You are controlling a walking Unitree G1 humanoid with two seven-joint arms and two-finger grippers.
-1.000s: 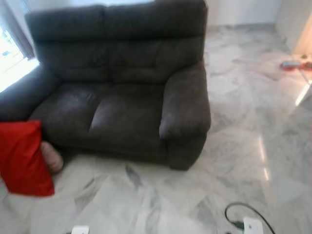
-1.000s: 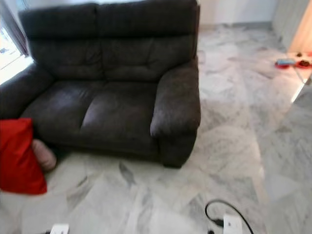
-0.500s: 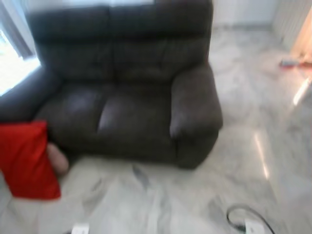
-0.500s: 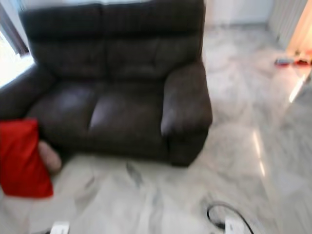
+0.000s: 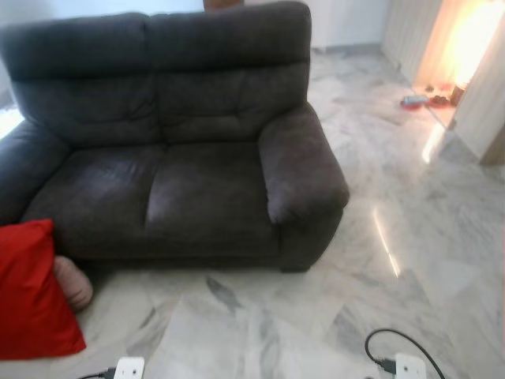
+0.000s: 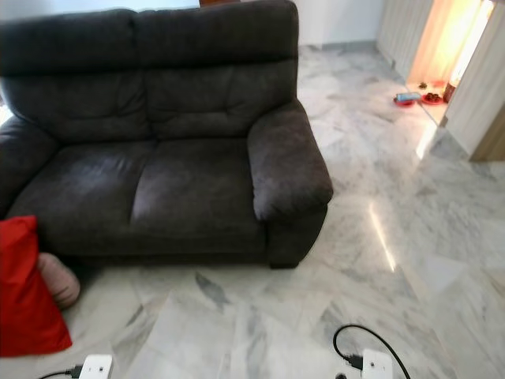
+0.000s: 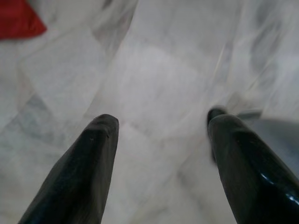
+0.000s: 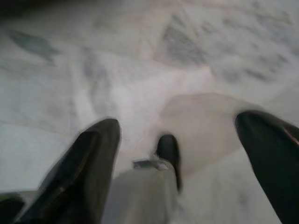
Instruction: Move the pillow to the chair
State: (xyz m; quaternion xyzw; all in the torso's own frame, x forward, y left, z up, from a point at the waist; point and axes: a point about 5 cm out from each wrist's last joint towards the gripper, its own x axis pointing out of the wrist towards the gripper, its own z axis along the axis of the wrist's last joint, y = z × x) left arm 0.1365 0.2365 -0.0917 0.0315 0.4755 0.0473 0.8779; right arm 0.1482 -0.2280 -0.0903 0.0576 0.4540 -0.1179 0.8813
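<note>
We took the sofa (image 5: 173,150) as our landmark. The red pillow (image 5: 31,292) stood on the marble floor (image 5: 260,324) in front of the sofa's left arm, leaning close against its front, with a pinkish rounded thing (image 5: 72,282) tucked between the pillow and the sofa's base. We took the sofa to be the chair we were after; the sofa's two dark seat cushions lay bare.

Our left hand (image 7: 161,135) hung over the floor with its two black fingers (image 7: 88,163) held wide apart, nothing between them; a red corner of the pillow (image 7: 18,18) showed at the far edge of its wrist view. Our right hand (image 8: 177,140) hung likewise over bare marble, fingers spread and holding nothing.

We judged the step in hand to be the approach: the pillow was not yet within reach. To do it well, we thought we should turn left toward the sofa's left arm, square up to the pillow, bend low, and pinch its upper edge where the stuffing is thinner, so the soft body would not slip.

Two white pieces (image 5: 129,368) with black cable (image 5: 394,343) showed at the bottom of our head view; these were parts of our own arms.

No containers were in view near the sofa.
</note>
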